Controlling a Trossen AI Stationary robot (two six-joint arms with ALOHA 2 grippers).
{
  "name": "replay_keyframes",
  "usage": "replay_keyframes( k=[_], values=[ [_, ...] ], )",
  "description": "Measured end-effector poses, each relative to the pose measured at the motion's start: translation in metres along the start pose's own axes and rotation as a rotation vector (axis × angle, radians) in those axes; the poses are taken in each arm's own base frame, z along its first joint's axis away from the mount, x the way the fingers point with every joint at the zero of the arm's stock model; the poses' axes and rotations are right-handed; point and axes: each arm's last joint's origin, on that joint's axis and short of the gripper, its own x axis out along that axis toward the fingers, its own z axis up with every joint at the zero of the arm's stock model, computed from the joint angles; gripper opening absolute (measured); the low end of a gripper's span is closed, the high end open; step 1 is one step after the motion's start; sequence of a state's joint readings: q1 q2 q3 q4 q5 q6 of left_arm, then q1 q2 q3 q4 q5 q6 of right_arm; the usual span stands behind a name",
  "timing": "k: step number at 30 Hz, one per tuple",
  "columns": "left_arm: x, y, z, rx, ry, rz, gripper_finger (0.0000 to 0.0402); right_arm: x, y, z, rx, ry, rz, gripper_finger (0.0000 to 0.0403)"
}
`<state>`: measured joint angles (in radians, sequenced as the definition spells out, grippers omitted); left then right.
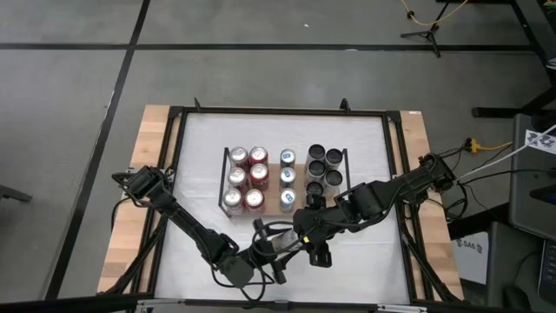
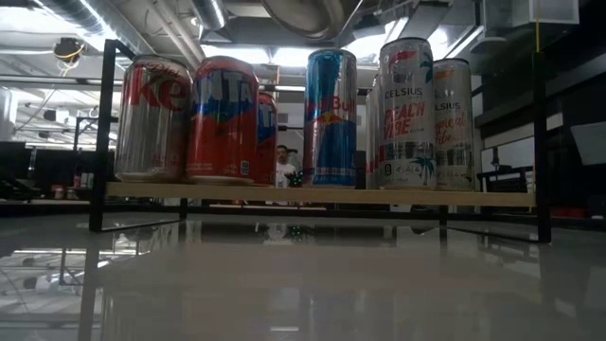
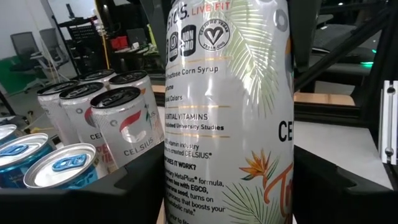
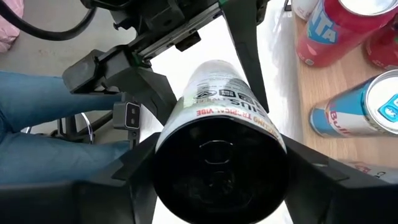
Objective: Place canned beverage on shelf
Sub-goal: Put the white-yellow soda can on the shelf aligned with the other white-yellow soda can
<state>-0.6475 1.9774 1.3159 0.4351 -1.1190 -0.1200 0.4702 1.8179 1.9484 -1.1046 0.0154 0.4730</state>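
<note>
Celsius can (image 4: 219, 134), white with palm-leaf and orange flower print, is held between both grippers above the white tabletop (image 1: 365, 252), near the table's front edge and just off the shelf's front edge. The left gripper (image 3: 224, 180) has its dark fingers on either side of the can's body, closed against it, and in its wrist view the can's printed side fills the middle. The right gripper (image 4: 217, 168) also has its two fingers pressed on opposite sides of the same can, seen end-on with its dark end toward the camera. In the high view the two arms meet at this spot, the left gripper (image 1: 276, 254) reaching in from the left side and the right gripper (image 1: 314, 236) from the right. The shelf (image 1: 270, 207), a light wooden board with black rails at its short ends, stands in the middle of the table. On it are six red and silver soda cans (image 1: 246, 179) at its left end, three blue Red Bull cans (image 1: 287, 179) in the middle and more Celsius cans (image 1: 324, 167) at its right end.
</note>
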Motion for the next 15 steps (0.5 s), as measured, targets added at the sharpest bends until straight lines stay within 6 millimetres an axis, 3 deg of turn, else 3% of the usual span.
replay_keyframes(
  k=[15],
  values=[
    [0.004, 0.0003, 0.0001, -0.005, 0.008, -0.058, 0.0271, 0.0, 0.0009, -0.0004, -0.012, 0.008, 0.018, 0.025]
  ],
)
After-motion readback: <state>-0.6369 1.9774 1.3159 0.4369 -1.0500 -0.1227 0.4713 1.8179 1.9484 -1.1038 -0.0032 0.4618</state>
